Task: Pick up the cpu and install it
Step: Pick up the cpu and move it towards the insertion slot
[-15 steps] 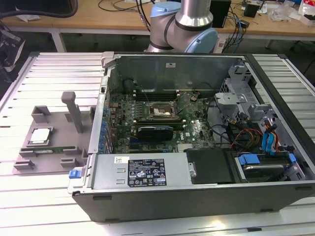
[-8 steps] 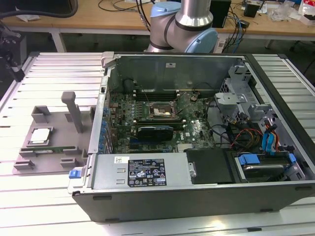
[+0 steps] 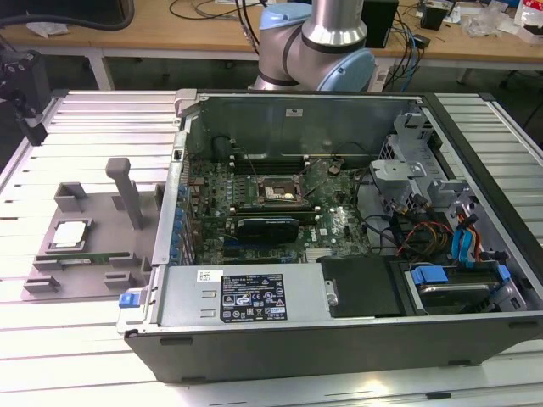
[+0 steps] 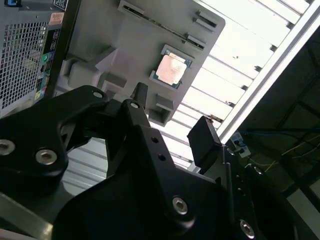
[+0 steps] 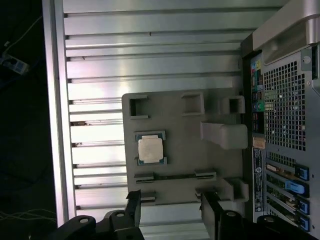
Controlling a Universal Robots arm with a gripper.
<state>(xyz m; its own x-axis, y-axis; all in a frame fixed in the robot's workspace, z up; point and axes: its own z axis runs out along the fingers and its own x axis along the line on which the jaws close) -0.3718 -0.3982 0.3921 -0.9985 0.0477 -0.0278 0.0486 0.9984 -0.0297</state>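
cpu [image 5: 150, 149]: one, flat on one grey tray [image 5: 186, 152].

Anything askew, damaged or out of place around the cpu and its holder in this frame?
Nothing stands out. The cpu lies flat and square between the corner tabs of the grey fixture plate, beside the open computer case. The gripper is open and empty, clear of the cpu.

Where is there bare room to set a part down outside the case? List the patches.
Free: table slats between the grey fixture and the far edge; slats in front of the fixture. Crowded: inside the computer case, and the fixture around the cpu.
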